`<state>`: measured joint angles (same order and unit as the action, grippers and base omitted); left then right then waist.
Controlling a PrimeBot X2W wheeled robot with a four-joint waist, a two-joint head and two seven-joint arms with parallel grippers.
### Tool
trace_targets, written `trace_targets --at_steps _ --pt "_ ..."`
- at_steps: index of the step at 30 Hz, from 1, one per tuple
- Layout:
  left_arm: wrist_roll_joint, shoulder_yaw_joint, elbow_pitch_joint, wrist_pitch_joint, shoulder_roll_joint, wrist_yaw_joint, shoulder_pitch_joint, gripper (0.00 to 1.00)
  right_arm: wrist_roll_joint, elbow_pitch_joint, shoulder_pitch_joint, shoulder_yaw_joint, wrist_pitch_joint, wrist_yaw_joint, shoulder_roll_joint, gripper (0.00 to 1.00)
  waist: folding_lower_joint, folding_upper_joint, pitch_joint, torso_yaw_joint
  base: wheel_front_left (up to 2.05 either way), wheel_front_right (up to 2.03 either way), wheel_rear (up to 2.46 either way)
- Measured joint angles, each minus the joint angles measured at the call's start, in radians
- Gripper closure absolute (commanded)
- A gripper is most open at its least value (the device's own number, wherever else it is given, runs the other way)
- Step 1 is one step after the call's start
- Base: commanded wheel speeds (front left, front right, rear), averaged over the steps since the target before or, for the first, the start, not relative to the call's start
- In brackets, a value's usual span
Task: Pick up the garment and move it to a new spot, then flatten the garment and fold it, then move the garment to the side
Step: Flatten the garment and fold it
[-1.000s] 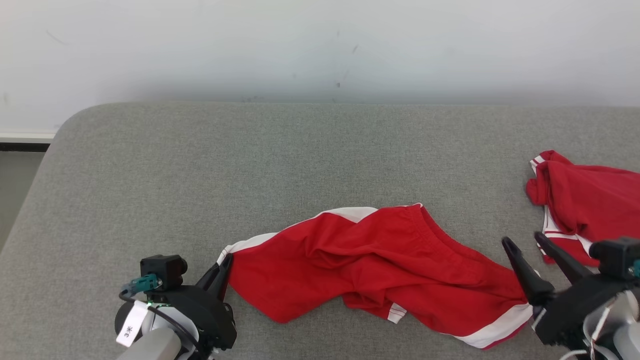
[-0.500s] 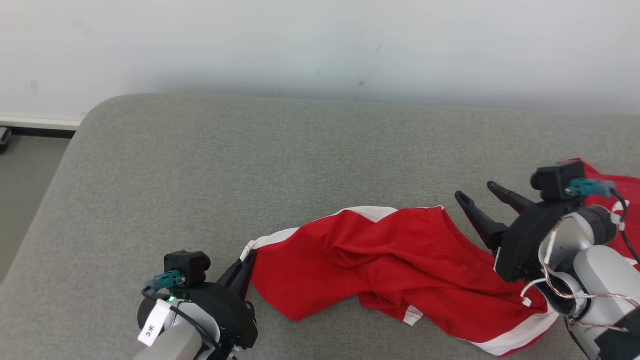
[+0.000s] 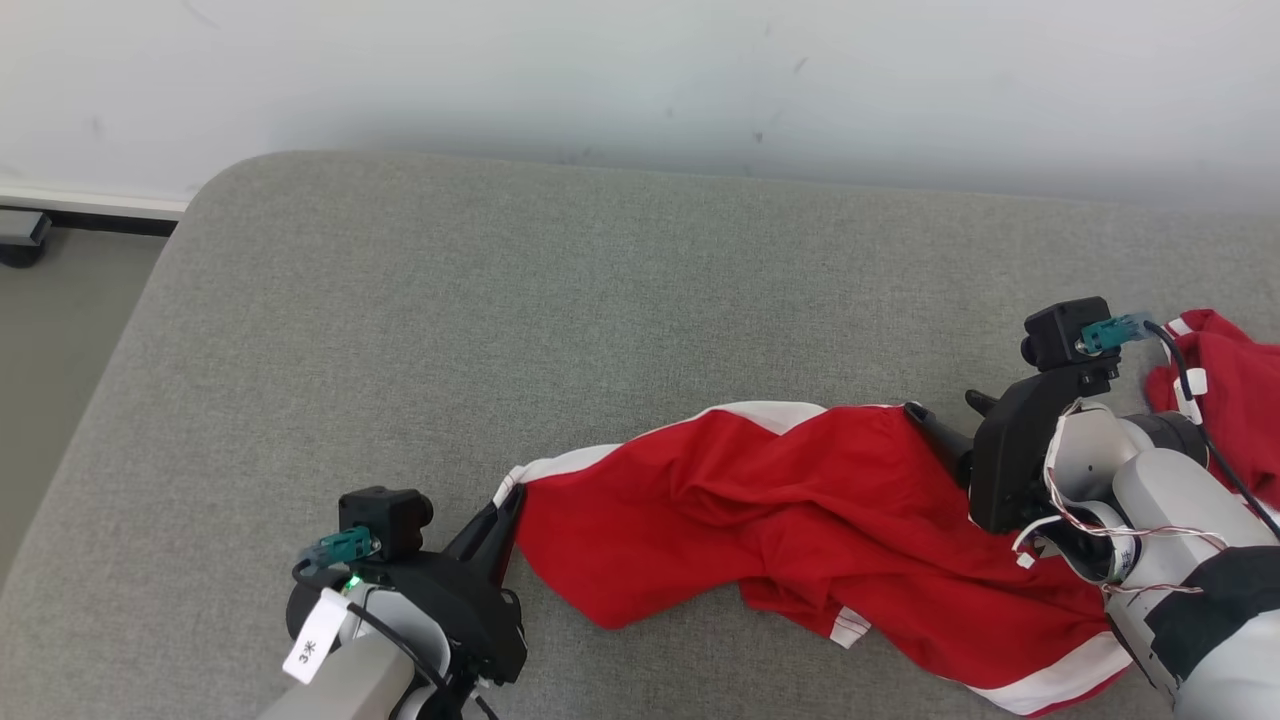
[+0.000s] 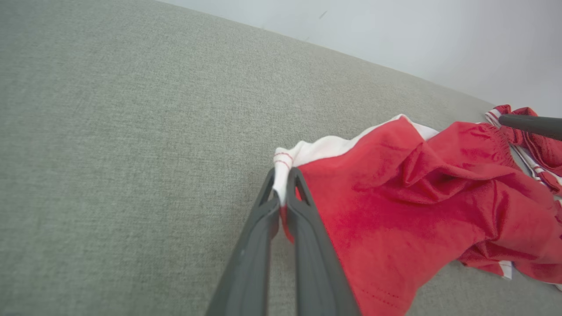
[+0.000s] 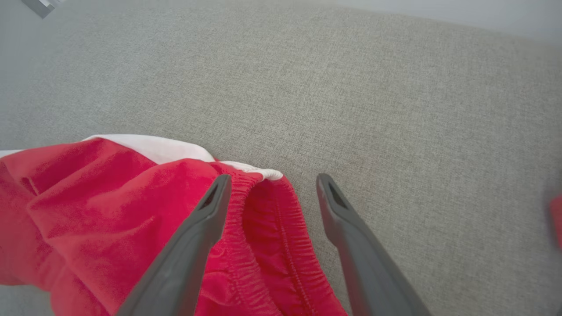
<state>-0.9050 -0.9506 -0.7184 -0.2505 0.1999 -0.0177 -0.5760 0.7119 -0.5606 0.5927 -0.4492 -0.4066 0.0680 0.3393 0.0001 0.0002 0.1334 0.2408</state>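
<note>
Red shorts [image 3: 800,520] of thin, slightly shiny cloth with white side stripes lie rumpled and stretched lengthwise along the near edge of the bench [image 3: 500,300], which is padded in coarse grey weave and has a rounded corner. The left claw [image 4: 281,186] is pinched together on the white-trimmed hem corner. The right claw [image 5: 273,180] stands wide apart at the gathered elastic waistband, one finger over the red ruching and the other over bare grey weave. A second red, white-piped garment [image 3: 1230,380] is bunched at the far right.
</note>
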Motion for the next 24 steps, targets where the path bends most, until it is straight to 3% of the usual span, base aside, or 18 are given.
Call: trace_targets --at_steps 11,12,13,14,15,16,24 --pt "0.009 0.002 0.006 0.0 -0.013 -0.002 -0.019 1.0 0.001 -0.09 0.033 -0.015 -0.016 0.004 -0.036 0.0 0.0 0.0 0.031 0.012 0.0 0.0 0.0" --pt "0.01 0.003 0.006 0.0 -0.015 -0.009 -0.028 1.0 0.001 -0.102 0.039 -0.017 -0.016 0.009 -0.039 0.06 0.0 0.0 0.038 0.015 0.0 0.0 0.0" --pt "0.011 0.004 0.006 0.0 -0.016 -0.009 -0.03 1.0 0.001 -0.113 0.042 -0.018 -0.016 0.011 -0.041 0.39 0.0 0.0 0.041 0.017 0.0 0.0 0.0" --pt "0.011 0.005 0.005 0.0 -0.018 -0.009 -0.03 1.0 0.001 -0.122 0.049 -0.021 -0.016 0.011 -0.042 0.39 0.0 0.0 0.043 0.02 0.0 0.0 0.0" --pt "0.012 0.005 0.005 0.0 -0.018 -0.009 -0.03 1.0 0.001 -0.123 0.053 -0.022 -0.015 0.012 -0.043 0.65 0.0 0.0 0.045 0.021 0.0 0.0 0.0" --pt "0.012 0.006 0.004 0.0 -0.018 -0.009 -0.03 1.0 0.001 -0.127 0.058 -0.023 -0.012 0.015 -0.045 1.0 0.0 0.0 0.047 0.023 0.0 0.0 0.0" --pt "0.012 0.015 -0.005 0.0 -0.018 -0.011 -0.03 1.0 0.0 -0.162 0.077 -0.025 0.026 0.029 -0.054 1.0 0.0 -0.0001 0.05 0.027 0.0 0.0 0.0"
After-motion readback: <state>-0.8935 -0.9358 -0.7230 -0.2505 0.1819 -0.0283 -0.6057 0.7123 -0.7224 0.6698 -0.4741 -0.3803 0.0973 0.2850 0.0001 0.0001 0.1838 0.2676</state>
